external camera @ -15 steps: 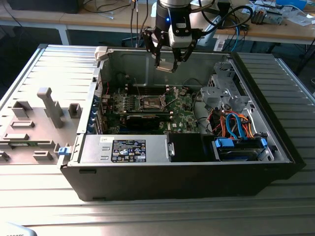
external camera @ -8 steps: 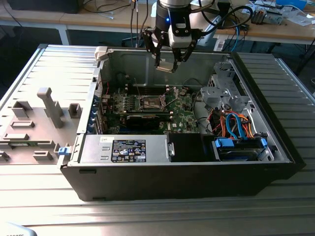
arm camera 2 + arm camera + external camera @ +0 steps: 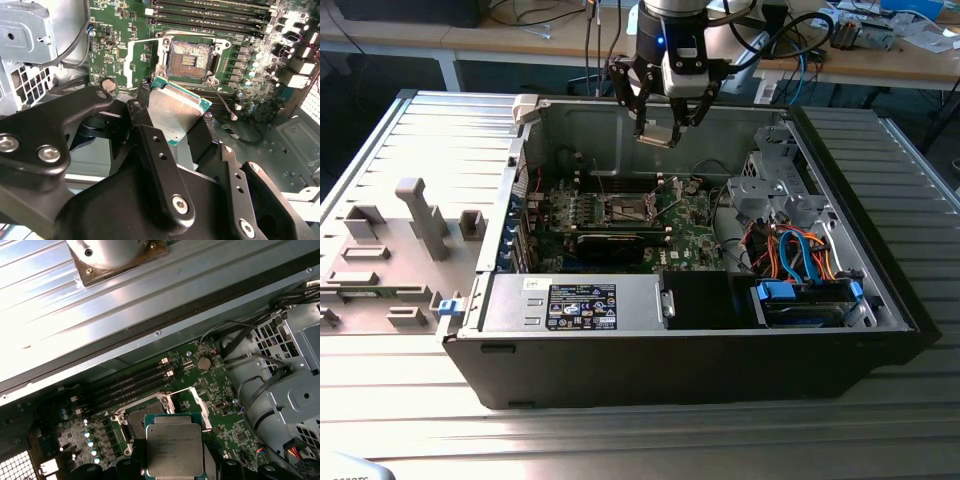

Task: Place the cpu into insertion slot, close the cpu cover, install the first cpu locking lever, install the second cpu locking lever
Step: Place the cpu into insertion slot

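Note:
My gripper [image 3: 656,128] hangs over the open computer case, shut on the cpu [image 3: 655,136], a flat square chip with a silvery top. In both wrist views the cpu [image 3: 175,112] [image 3: 173,450] is clamped by its edges between the black fingers [image 3: 142,125]. Below it on the green motherboard [image 3: 695,240] lies the insertion slot [image 3: 625,208] [image 3: 192,61], open and dark; in the first wrist view the chip partly hides the slot [image 3: 136,420]. The cpu cover [image 3: 134,65] [image 3: 198,407] is flipped up beside the slot. A thin locking lever [image 3: 225,102] sticks out loose.
The case walls [image 3: 520,160] surround the board. A silvery power supply [image 3: 610,300] lies along the near side. A metal drive cage [image 3: 770,190] and blue and orange cables [image 3: 800,250] are at the exterior view's right. A grey fixture plate [image 3: 400,240] lies at the exterior view's left.

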`<action>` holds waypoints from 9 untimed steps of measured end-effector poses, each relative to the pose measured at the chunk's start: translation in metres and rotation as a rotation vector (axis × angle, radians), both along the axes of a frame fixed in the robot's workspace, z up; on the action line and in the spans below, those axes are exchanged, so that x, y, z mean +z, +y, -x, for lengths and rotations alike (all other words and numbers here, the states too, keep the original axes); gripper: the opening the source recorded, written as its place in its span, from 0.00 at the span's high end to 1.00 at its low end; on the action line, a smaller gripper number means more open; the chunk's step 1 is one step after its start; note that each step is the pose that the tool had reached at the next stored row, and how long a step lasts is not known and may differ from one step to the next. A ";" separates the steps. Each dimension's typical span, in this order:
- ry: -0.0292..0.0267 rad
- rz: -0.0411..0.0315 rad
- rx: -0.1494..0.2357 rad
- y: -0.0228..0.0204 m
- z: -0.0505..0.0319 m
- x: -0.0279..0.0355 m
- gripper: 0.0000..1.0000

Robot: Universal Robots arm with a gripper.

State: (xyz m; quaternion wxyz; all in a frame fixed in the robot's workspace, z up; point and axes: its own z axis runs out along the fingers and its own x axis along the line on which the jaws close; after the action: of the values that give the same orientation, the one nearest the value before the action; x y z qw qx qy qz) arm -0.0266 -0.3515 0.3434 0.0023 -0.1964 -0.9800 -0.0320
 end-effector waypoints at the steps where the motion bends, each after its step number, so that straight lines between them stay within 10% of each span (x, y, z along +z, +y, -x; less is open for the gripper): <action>1: 0.0001 0.0000 -0.001 0.0000 0.0000 -0.0001 0.45; 9: 0.0001 0.0001 -0.008 0.0000 0.0000 -0.0004 0.45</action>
State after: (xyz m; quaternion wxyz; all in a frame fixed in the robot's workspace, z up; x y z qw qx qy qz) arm -0.0266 -0.3515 0.3430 0.0022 -0.2002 -0.9792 -0.0319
